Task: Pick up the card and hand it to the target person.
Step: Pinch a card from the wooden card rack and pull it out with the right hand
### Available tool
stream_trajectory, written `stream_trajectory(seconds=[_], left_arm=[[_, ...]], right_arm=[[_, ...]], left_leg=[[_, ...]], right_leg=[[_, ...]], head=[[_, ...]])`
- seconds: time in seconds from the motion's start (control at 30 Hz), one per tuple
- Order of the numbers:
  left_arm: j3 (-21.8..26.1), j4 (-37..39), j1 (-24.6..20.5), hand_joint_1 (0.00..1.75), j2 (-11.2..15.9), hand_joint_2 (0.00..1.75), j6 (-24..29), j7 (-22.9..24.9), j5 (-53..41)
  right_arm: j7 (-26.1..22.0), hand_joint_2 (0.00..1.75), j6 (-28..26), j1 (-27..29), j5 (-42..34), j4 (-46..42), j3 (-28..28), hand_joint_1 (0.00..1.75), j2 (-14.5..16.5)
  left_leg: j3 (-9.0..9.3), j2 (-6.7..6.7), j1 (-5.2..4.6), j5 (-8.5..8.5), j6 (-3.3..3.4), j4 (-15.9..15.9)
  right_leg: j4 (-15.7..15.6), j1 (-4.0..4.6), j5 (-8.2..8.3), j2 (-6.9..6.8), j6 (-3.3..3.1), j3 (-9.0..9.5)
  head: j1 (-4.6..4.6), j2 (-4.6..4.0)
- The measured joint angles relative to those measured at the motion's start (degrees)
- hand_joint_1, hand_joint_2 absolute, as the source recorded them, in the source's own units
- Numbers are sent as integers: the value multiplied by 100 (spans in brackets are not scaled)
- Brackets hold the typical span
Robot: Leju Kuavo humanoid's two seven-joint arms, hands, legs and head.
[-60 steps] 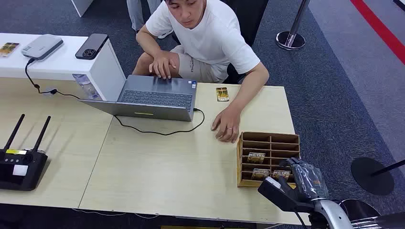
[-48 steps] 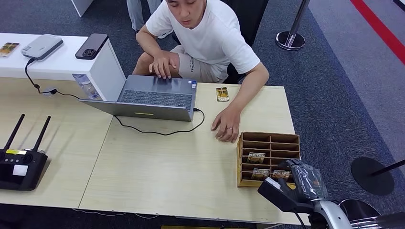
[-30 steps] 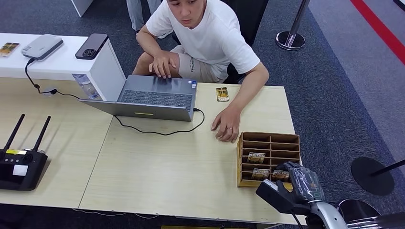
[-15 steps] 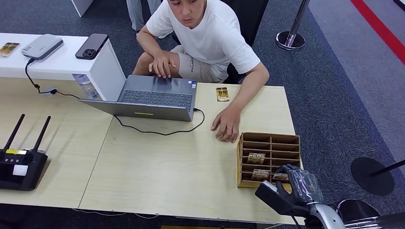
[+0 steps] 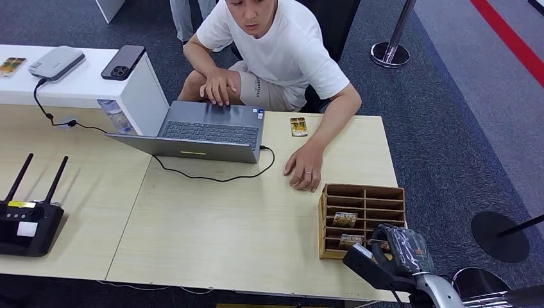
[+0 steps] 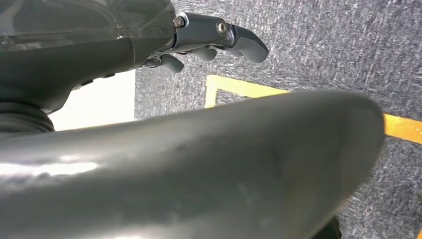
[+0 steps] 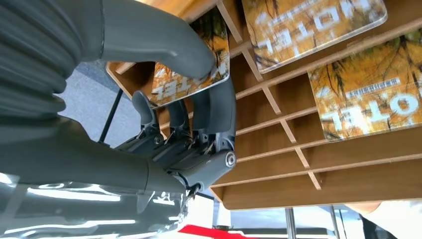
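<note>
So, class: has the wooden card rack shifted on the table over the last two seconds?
Yes. The wooden card rack has slid slightly toward the table's near edge, away from the person's hand, as the right hand pinches a card.

laptop (image 5: 208, 131) left of rack (image 5: 362, 218) | card (image 5: 298, 126) behind rack | remote controller far left

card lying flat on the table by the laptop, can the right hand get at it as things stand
Probably not right away. The right hand pinches a card at the wooden rack, and the person's forearm lies between it and the flat card.
</note>
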Motion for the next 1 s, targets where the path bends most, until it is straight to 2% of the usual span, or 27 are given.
stream_trajectory(seconds=[0.03,0.3,1.0], left_arm=[[0,0,0,0,1,175,-1,-19,0],[0,0,1,0,2,175,13,-102,-43],[-1,0,1,0,2,175,86,-142,-26]], right_arm=[[0,175,0,6,0,-1,-1,138,1],[-2,175,0,28,0,-34,-4,148,1],[-120,175,-203,18,168,-34,5,148,1]], left_leg=[[0,0,0,0,0,0],[1,0,0,0,0,0],[-1,0,0,0,0,0]], right_leg=[[0,0,0,0,0,0],[0,0,0,0,0,1],[0,0,0,0,0,1]], head=[[1,0],[0,0],[-1,0]])
